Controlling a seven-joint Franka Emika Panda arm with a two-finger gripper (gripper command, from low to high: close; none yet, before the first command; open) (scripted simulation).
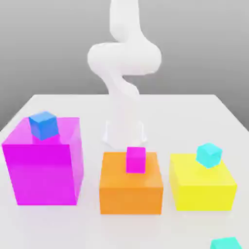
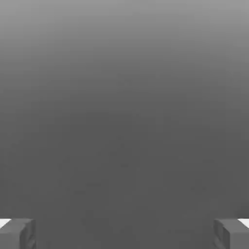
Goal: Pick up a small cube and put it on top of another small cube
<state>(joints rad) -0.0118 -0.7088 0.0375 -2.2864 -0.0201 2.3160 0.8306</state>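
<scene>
Nearest thing in the exterior view is your small cube (image 1: 226, 243), the teal-green one, sitting on the white table (image 1: 194, 109) at the front edge and partly cut off, well off to the exterior view's right of where your gripper (image 2: 124, 233) hangs. In the hand view your two fingertips (image 2: 17, 233) sit at opposite sides, so the jaws are spread wide with nothing between them but grey background. One row back you've got three big blocks: a yellow block (image 1: 203, 189) with a light-cyan cube (image 1: 209, 155) tilted on top, an orange block (image 1: 131, 185) with a little magenta cube (image 1: 135, 159) on it, and a tall magenta block (image 1: 44, 165) carrying a blue cube (image 1: 44, 125). The orange one is the closest to being in front of your jaws; the yellow and magenta blocks flank it on either side. Behind all that, the white arm (image 1: 124, 58) rises up from the table, and the hand end of it is out of the exterior view.
</scene>
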